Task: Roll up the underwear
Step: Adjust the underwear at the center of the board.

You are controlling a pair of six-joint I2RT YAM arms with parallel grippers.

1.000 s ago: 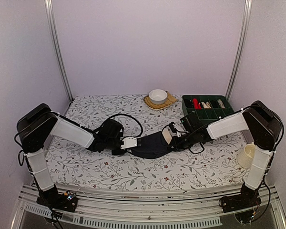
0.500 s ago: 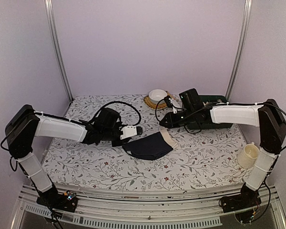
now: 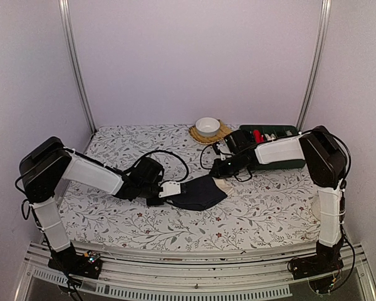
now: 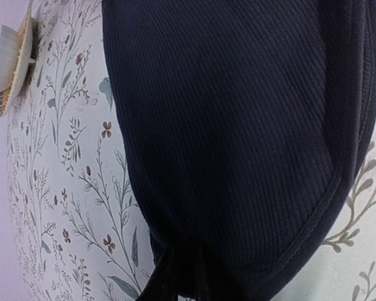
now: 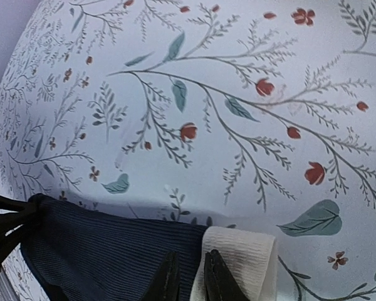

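The dark navy ribbed cloth underwear [image 3: 199, 193] lay centrally on the flower-printed table [image 3: 113, 213]. The left gripper [image 4: 178, 282] pinched its 9 o'clock edge; the right gripper [image 5: 189, 276], fingers nearly together, sat at its 1 o'clock corner.

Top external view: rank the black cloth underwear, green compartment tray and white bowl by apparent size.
1. Black cloth underwear.
2. Green compartment tray, partly hidden by the right arm, so unsure.
3. White bowl.
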